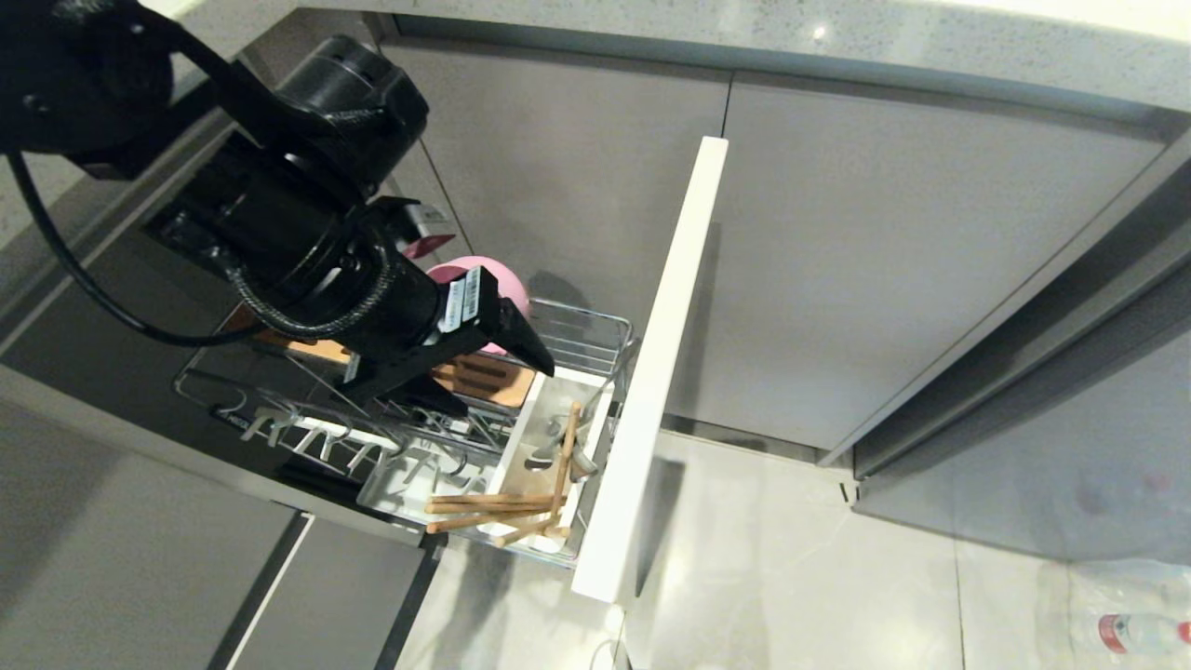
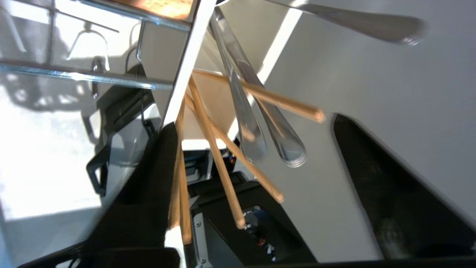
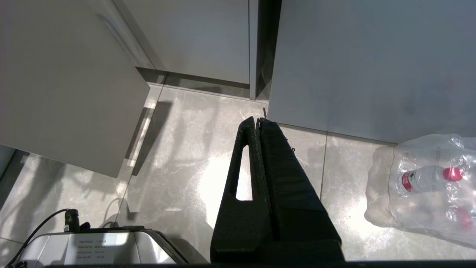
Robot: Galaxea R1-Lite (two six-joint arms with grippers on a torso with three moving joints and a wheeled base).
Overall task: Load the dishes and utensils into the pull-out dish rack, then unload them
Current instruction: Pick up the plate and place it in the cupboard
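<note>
Left gripper (image 1: 502, 377) hung with fingers spread wide, gripping nothing — chopsticks (image 2: 219, 178) and fork (image 2: 277, 128) stood just ahead in the white caddy (image 1: 521, 437). Pink bowl (image 1: 507, 284) sat behind it; right gripper (image 3: 259, 121) was pressed closed — empty.

A kitchen corner with flat, handleless grey cabinet doors (image 1: 893, 261) under a pale speckled stone countertop (image 1: 744, 37). A dark vertical gap (image 3: 264, 48) separates two cabinet fronts. The floor (image 1: 800, 568) is glossy light grey marbled tile with thin grout lines, and bright patches of light reflect off it. A shrink-wrapped pack of water bottles (image 3: 427, 186) with red caps sits on the floor near the cabinets. A silver box (image 3: 100, 245) with a black cable also rests on the tiles.
</note>
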